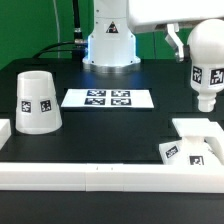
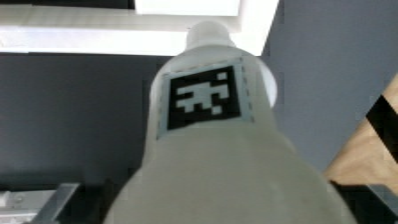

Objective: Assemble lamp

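My gripper (image 1: pixel 204 38) is shut on the white bulb (image 1: pixel 206 72) and holds it in the air at the exterior view's right, neck down, with a tag facing the camera. The bulb hangs above the flat square base (image 1: pixel 196 146), which lies at the front right against the rail; they are apart. The tapered shade (image 1: pixel 35 101) stands on the table at the left, wide end down. In the wrist view the bulb (image 2: pixel 214 130) fills the picture between the jaws of my gripper (image 2: pixel 217 205) and hides most of what lies below.
The marker board (image 1: pixel 108 98) lies flat in the middle of the black table. A long white border rail (image 1: pixel 90 176) runs along the front edge, with a short piece at the left (image 1: pixel 4 128). The robot's base (image 1: pixel 108 40) stands at the back.
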You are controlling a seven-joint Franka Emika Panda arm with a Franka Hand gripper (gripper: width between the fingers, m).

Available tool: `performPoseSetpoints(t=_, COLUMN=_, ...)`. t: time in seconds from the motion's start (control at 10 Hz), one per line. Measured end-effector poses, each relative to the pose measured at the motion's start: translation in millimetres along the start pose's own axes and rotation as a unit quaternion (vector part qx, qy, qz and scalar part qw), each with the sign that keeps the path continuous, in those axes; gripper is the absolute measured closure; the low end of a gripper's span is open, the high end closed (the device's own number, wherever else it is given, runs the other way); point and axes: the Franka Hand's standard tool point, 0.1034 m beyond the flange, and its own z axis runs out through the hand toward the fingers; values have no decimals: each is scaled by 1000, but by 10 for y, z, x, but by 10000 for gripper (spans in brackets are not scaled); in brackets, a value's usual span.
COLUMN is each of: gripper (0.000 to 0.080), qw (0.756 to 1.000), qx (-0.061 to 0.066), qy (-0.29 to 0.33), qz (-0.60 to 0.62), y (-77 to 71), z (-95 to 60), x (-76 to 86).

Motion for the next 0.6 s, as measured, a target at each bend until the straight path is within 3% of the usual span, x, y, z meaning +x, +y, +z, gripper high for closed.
performPoseSetpoints(t=0.6, gripper=223, qw=999, qx=-4, qy=-10, qz=-31, y=67, z=143, x=-240)
